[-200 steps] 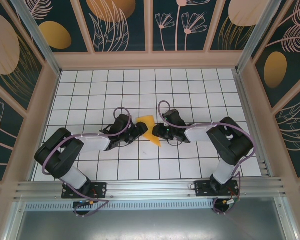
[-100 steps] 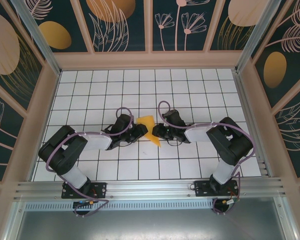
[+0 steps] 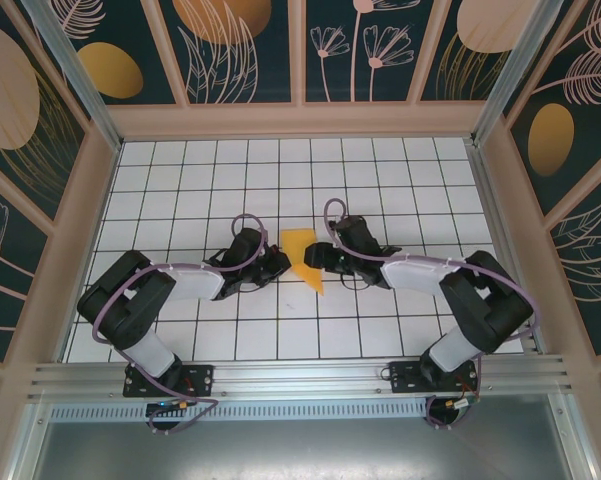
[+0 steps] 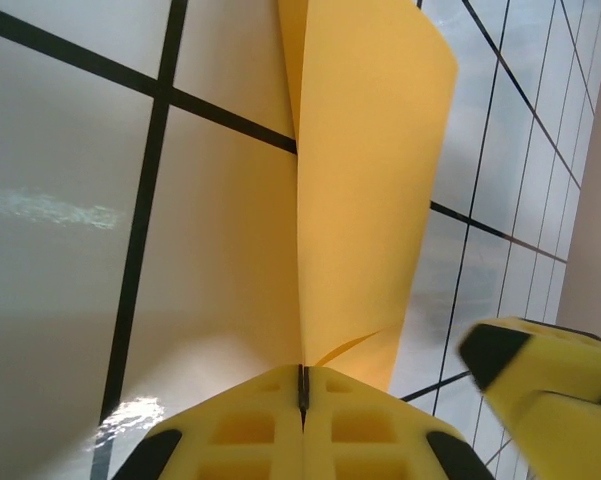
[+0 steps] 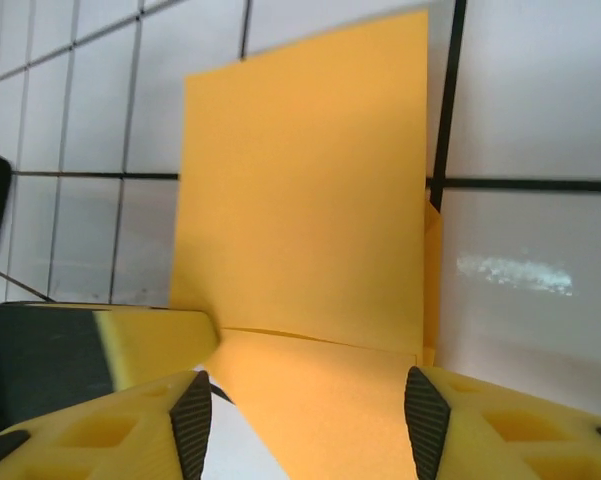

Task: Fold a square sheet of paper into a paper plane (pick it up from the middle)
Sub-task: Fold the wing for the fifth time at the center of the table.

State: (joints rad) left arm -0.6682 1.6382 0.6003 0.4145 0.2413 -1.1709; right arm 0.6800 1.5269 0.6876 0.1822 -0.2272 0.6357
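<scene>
The left hand (image 4: 302, 385) pinches the square sheet of paper (image 4: 365, 200); the right hand (image 5: 305, 398), released, is opening and lifting away from it.

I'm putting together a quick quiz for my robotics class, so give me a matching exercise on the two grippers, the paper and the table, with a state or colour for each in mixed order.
Column one:
1. left gripper
2. right gripper
3. sheet of paper
4. table

Column two:
A. white with black grid lines
B. fingers apart, lifting away from the paper
C. orange-yellow, partly folded
D. fingers pressed together on the paper's edge

Pairs: 1-D, 2-B, 3-C, 4-A
</scene>
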